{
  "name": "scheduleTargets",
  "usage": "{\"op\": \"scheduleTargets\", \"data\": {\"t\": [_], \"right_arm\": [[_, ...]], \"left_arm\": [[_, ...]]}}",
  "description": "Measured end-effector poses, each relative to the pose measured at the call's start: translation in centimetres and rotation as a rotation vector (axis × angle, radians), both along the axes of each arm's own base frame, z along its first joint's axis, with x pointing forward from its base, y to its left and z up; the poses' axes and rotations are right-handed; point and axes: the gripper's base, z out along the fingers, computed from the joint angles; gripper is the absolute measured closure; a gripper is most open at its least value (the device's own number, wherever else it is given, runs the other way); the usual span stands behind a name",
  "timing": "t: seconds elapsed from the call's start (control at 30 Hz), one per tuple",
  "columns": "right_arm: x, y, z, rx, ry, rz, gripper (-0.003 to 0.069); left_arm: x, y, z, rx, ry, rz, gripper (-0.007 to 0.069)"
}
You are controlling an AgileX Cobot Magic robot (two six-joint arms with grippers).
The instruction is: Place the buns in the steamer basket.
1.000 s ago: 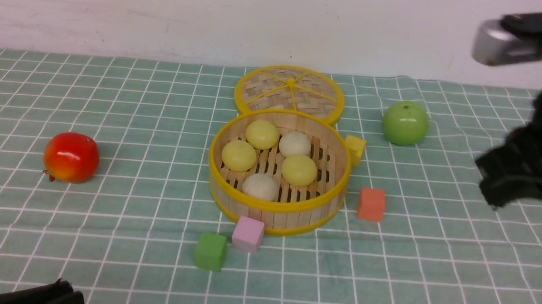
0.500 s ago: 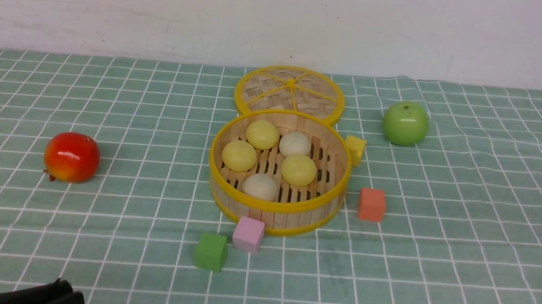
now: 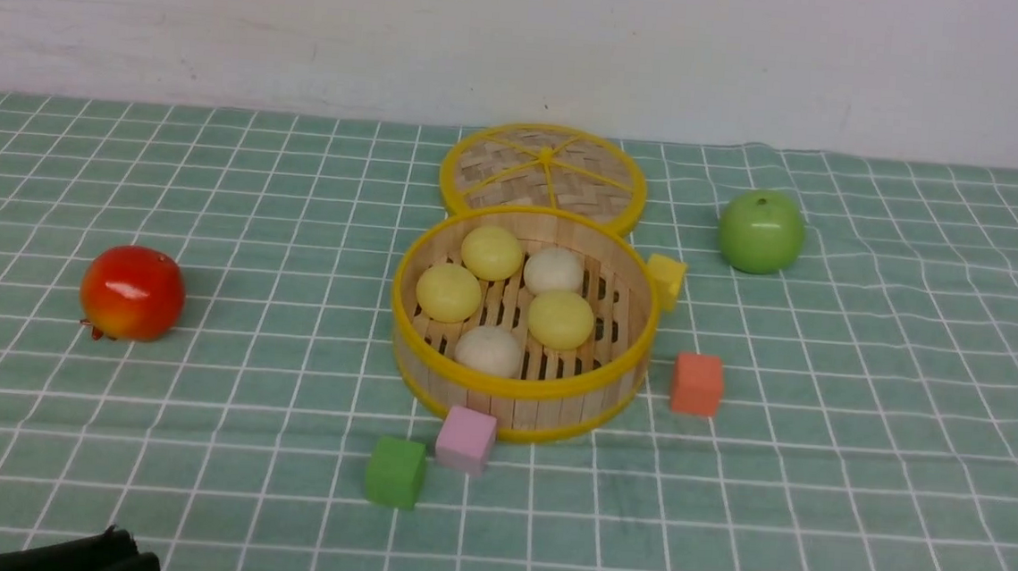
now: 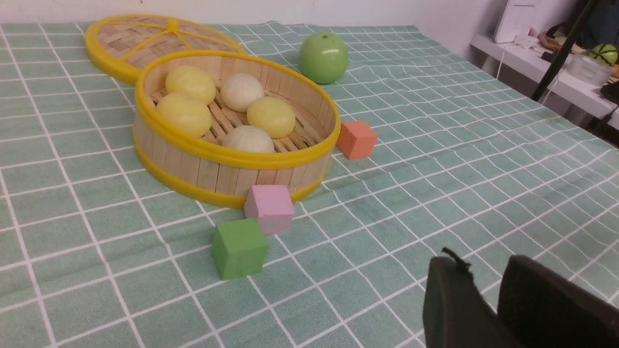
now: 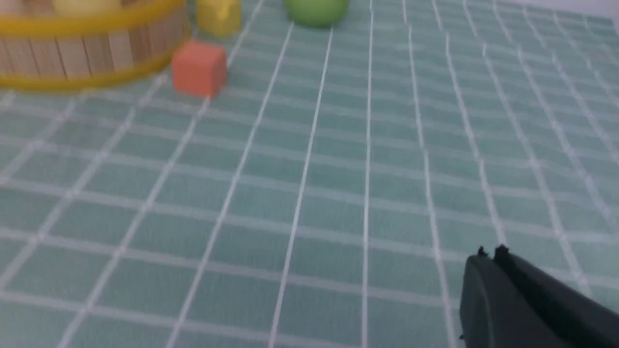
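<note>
The steamer basket (image 3: 515, 395) stands mid-table on the checked cloth. Several buns lie on its slatted floor: three pale yellow ones (image 3: 448, 292) and two beige-white ones (image 3: 488, 350). The left wrist view takes in the same basket (image 4: 232, 159) and buns (image 4: 271, 116). My left gripper (image 4: 488, 270) hangs fairly high over bare cloth, well short of the basket; it is open, a narrow gap between its fingers and nothing in it. My right gripper (image 5: 491, 253) is shut and empty over cloth to the basket's right. Only a dark bit of the left arm (image 3: 96, 557) shows in the front view.
The woven lid (image 3: 544, 171) lies flat behind the basket. A green apple (image 3: 761, 231) sits back right, a red fruit (image 3: 132, 292) at the left. Yellow (image 3: 667, 280), orange (image 3: 696, 384), pink (image 3: 466, 439) and green (image 3: 395, 472) cubes ring the basket.
The right arm has drawn back to the right and left the front view. The basket, buns, cubes and fruit have stayed where they were.
</note>
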Motion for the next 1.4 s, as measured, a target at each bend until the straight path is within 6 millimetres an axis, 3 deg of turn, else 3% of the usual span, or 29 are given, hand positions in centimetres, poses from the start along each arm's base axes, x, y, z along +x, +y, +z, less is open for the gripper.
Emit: {"op": "scheduleTargets", "data": {"t": [0.37, 0.9, 1.13, 1.3, 1.4], "right_arm": [[0.0, 0.2, -0.1, 0.107, -0.016, -0.014, 0.0666], [0.0, 0.2, -0.1, 0.115, -0.015, -0.015, 0.0654], [0.0, 0.2, -0.1, 0.115, -0.015, -0.015, 0.0648], [0.0, 0.2, -0.1, 0.115, -0.015, -0.015, 0.0647], [0.0, 0.2, -0.1, 0.115, -0.015, -0.015, 0.0645]], "left_arm": [[0.0, 0.0, 0.0, 0.001, 0.002, -0.001, 0.0470], [0.0, 0.0, 0.0, 0.002, 0.002, -0.001, 0.0452], [0.4, 0.4, 0.2, 0.009, -0.113, 0.054, 0.0449], [0.4, 2.1, -0.5, -0.078, -0.158, 0.248, 0.0514], [-0.3, 3.6, -3.0, -0.100, -0.157, 0.438, 0.0631]]}}
